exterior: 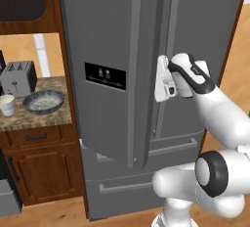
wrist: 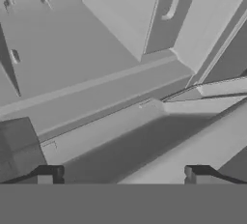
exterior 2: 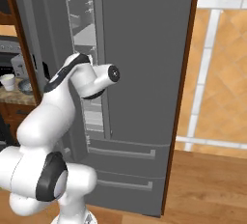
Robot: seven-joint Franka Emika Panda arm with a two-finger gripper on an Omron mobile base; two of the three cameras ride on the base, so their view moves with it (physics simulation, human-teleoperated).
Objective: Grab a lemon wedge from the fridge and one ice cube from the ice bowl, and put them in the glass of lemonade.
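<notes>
Two long bar handles run down the smooth grey fridge (exterior: 112, 35).

- No legible text, brand, number or sign anywhere in the three views.
- Fridge (exterior: 112, 50): its black dispenser panel (exterior: 105, 76) carries a few pale marks and a thin light line. They are too small and blurred to read as characters.
- Toaster (exterior: 18, 78) on the counter at far left: dark slots and small front details, no readable label.
- Hand view: grey fridge interior surfaces with a few tiny pale specks near the top left and centre. None resolves into lettering.
- Door fronts, handles and the two bottom drawers: plain grey, unmarked.
</notes>
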